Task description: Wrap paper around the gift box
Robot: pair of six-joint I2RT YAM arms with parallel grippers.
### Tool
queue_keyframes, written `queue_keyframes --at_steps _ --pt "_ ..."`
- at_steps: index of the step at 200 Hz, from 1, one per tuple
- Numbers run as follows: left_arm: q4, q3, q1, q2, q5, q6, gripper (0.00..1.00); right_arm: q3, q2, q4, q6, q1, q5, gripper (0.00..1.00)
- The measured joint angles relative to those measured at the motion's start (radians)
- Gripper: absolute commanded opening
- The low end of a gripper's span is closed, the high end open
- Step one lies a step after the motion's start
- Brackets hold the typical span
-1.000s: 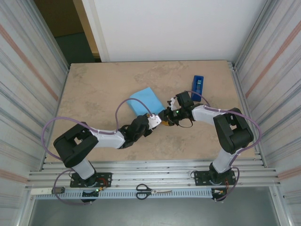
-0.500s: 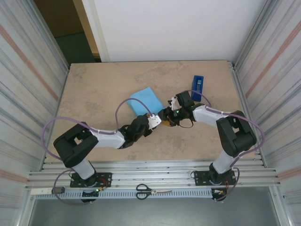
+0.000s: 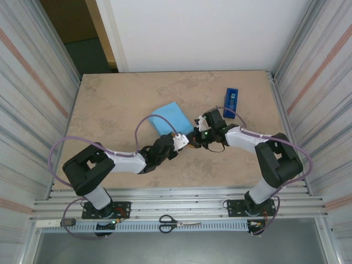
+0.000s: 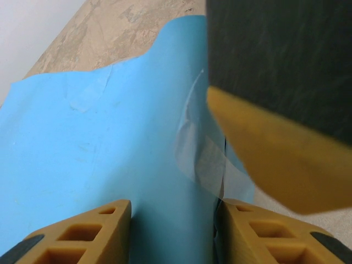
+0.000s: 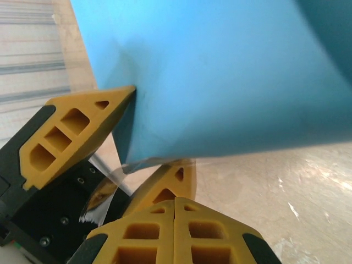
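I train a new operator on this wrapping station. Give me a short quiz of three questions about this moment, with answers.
1. True or false: the right gripper is wide open.
2. Which colour of the paper faces up? A) dark navy B) light blue C) pink marbled
3. Fill the gap: the tape dispenser stands to the robot's ___ of the paper.
Key: 1 false, it is shut; 2 B; 3 right.

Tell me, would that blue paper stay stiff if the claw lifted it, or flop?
Probably floppy: the paper shows a wavy edge and soft creases. Likely light, being a thin sheet. Possibly slippery, since its face looks smooth.
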Motion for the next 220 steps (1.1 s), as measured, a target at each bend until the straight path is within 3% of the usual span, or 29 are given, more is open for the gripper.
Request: queue_keyframes --at_steps 127,220 --pt "0.003 -0.002 0.005 0.000 -0.001 -0.008 0.43 0.010 0.037 0.106 0.088 0.023 0.107 0.00" --pt "-0.016 -0.014 0.014 -0.021 -0.021 -0.008 0.43 -0.041 0.044 0.282 0.138 0.045 0.154 0.00"
